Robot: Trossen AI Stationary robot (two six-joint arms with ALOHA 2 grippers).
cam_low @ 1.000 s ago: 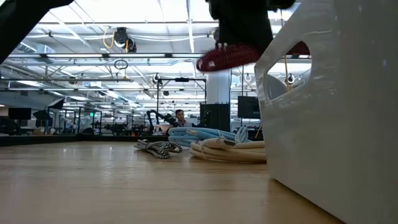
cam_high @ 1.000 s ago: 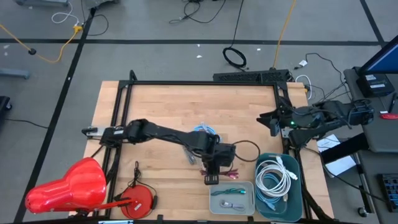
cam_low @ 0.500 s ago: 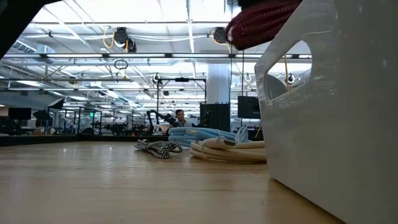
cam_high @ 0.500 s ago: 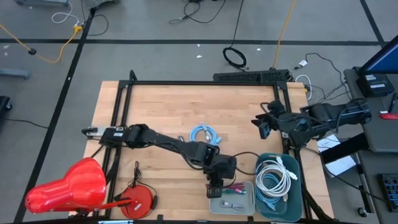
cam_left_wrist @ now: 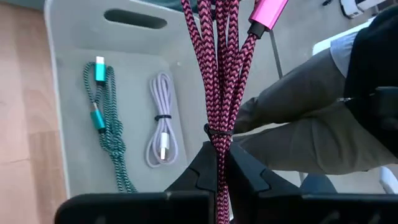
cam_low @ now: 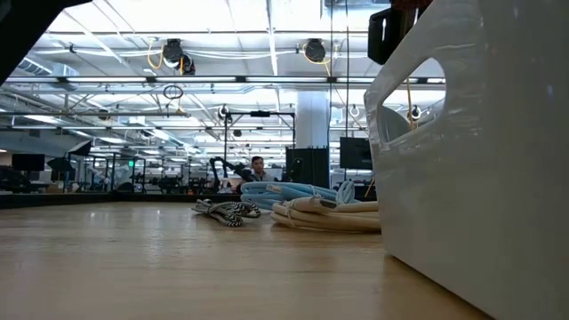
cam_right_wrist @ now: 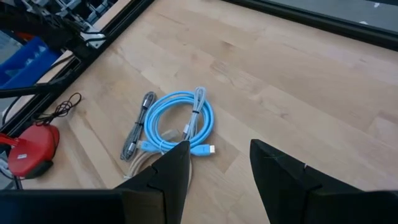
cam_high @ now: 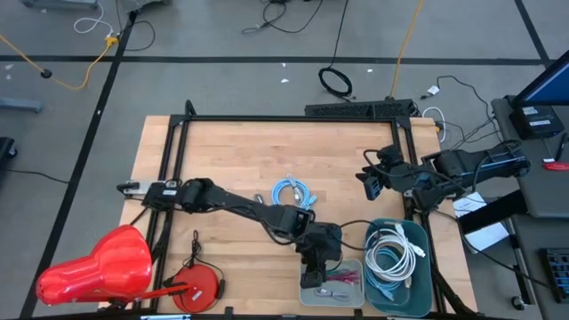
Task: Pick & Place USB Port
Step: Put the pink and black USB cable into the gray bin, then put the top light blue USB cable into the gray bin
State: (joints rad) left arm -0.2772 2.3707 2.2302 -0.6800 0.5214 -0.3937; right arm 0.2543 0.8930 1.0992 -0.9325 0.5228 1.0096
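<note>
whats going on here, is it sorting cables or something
Yes, it looks that way. The left gripper is shut on a pink braided cable, holding it over the grey tray, which already holds a green cable and a lilac cable. The right gripper hangs open above the table, to the right of the blue cable.

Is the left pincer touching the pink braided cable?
Touching. The left wrist view shows the left pincer shut on the pink braided cable at its tie, dangling above the grey tray.
</note>
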